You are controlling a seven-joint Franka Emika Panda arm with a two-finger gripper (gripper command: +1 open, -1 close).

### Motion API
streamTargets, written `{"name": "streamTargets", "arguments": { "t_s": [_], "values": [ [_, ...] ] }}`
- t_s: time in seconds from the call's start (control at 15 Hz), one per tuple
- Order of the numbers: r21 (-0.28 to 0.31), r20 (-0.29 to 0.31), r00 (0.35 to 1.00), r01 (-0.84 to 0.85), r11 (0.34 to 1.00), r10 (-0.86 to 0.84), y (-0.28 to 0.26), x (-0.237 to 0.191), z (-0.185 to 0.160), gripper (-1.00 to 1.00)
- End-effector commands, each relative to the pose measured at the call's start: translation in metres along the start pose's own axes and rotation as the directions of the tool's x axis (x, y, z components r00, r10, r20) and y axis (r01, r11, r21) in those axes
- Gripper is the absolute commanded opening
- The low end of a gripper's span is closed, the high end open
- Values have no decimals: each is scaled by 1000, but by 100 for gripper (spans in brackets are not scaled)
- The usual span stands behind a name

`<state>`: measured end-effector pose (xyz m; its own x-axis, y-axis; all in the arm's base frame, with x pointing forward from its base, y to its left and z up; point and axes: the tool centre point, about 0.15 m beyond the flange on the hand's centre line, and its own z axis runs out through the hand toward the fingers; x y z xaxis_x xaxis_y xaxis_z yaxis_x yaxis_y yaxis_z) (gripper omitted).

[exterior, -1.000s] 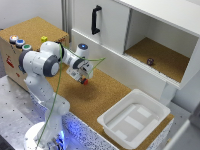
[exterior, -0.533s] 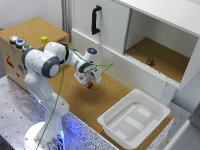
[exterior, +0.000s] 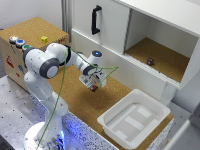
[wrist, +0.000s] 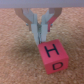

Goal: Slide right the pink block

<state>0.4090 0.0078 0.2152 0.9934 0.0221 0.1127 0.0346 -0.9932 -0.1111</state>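
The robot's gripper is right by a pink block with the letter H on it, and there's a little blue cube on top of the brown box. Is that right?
Almost. The little cube on the brown box is yellow, not blue; the exterior view shows it. The gripper is indeed by the pink block marked H.

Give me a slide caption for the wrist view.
Gripper shut, fingertips against the pink block on the cork surface.

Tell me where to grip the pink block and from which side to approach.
Grip the pink block across two opposite flat side faces, coming straight down from above. It is a small cube lying flat on the cork surface with free space around it. The gripper hovers beside it; its fingers look nearly together.
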Motion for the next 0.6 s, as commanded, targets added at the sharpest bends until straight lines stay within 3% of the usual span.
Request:
{"name": "streamTargets", "arguments": {
  "t_s": [0.0,0.53],
  "values": [
    [16,128,962,241,970,-241,-41,-19,-25,-100],
    [-40,174,961,226,973,-215,13,-31,8,-100]
  ]
}}
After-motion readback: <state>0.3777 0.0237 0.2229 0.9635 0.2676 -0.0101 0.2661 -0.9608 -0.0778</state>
